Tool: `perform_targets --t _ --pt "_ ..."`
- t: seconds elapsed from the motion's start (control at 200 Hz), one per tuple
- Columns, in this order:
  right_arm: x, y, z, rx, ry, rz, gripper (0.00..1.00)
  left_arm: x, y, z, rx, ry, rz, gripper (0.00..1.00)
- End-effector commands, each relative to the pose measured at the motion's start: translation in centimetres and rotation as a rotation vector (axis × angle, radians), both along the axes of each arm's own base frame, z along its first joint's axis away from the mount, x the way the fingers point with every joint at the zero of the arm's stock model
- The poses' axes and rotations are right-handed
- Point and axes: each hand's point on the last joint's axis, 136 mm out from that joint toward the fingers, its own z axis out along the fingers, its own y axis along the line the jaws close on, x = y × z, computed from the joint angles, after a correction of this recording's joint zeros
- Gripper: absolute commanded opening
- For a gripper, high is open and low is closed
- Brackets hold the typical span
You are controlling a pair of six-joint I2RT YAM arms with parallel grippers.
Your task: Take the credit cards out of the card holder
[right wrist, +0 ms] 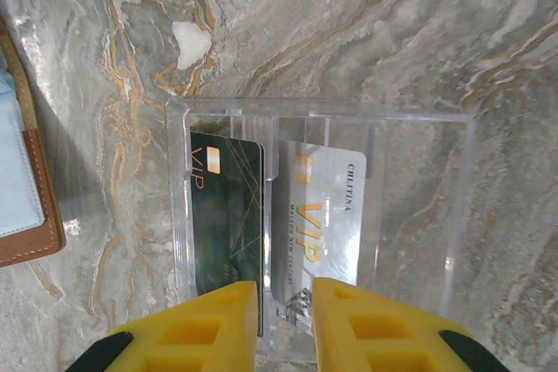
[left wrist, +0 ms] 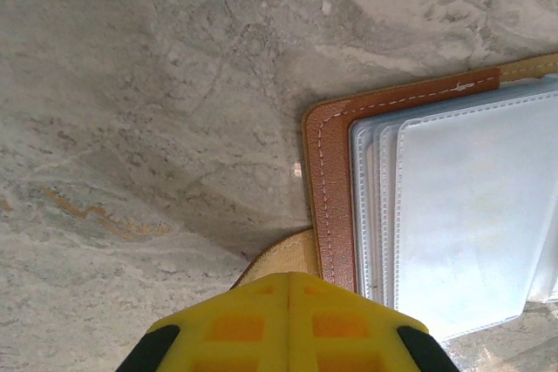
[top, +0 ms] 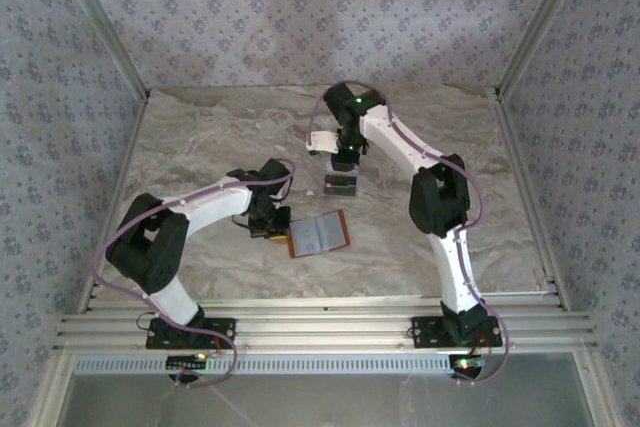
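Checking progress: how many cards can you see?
2. A dark card sits in one slot of the clear rack, a silver card in the slot beside it. Others may be hidden in the wallet.

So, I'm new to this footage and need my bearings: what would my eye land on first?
The brown card holder lies open in the middle of the marble table, with the left gripper shut on its side tab. Just beyond it, a clear rack holds a dark card and a silver card, with the right gripper open right over them.
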Motion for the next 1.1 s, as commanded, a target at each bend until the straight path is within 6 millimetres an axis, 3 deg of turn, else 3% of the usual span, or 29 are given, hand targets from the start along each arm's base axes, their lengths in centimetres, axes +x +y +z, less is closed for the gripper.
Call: perform_targets --t 0.0,0.185,0.435,0.78,1.094 --pt "0.2 0.4 2.1 0.049 -0.060 -0.040 0.24 -0.2 0.3 0.2 -0.005 0.002 0.005 0.08" --pt "-0.4 1.3 3.6 0.219 -0.030 -0.263 0.22 0.2 -1.0 -0.4 -0.121 0.010 0.036 0.06" --pt "-2.1 2.6 4.8 0.471 0.074 -0.598 0.16 -0.1 -0.9 -1.8 -0.122 0.038 0.040 0.06" --pt "-6.3 3.0 1.4 0.573 0.447 -1.069 0.04 0.1 -1.1 -2.7 -0.122 0.050 0.027 0.06" --pt "-11.0 4.6 0.1 0.557 0.587 -1.210 0.04 0.0 -1.0 -3.0 -0.119 0.056 0.021 0.05"
